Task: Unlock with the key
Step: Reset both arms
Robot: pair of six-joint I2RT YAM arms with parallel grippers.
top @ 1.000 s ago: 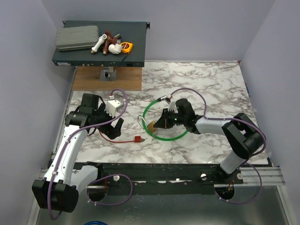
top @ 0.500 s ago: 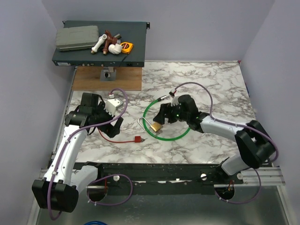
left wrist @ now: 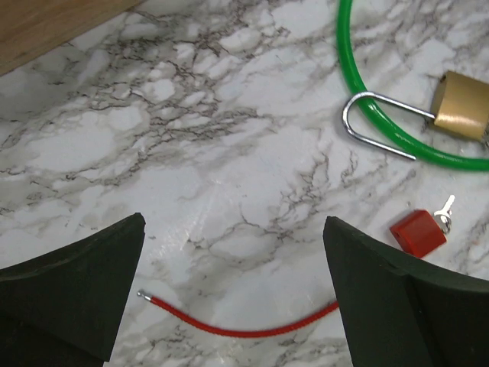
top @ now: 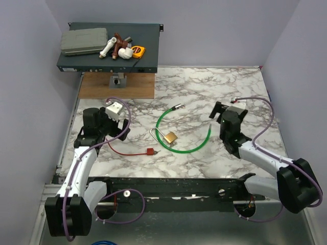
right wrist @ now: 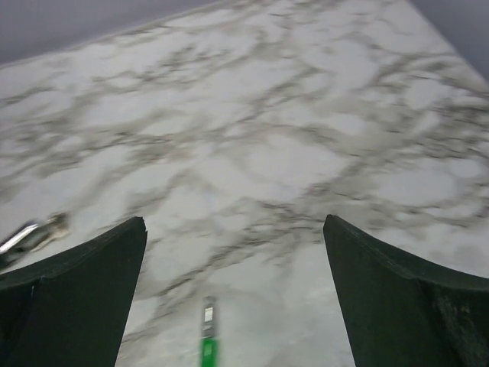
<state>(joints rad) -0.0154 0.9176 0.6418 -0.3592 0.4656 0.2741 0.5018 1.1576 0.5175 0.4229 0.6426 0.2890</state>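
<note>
While the key (left wrist: 445, 212) lies flat on the desk (left wrist: 191, 153), tight against the red block (left wrist: 417, 232) and near the brass padlock (left wrist: 461, 115), your left claw (left wrist: 233, 229) and right claw (right wrist: 233, 225) both gape empty. You're likely past the unlocking: the padlock is already open, and the empty right claw is drawing away.

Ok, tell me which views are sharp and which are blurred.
Right wrist: blurred throughout, the table veins smeared and the green cable tip soft. Left wrist: sharp, with the padlock and key crisp. Top external: sharp and evenly lit, with only faint shadows.
</note>
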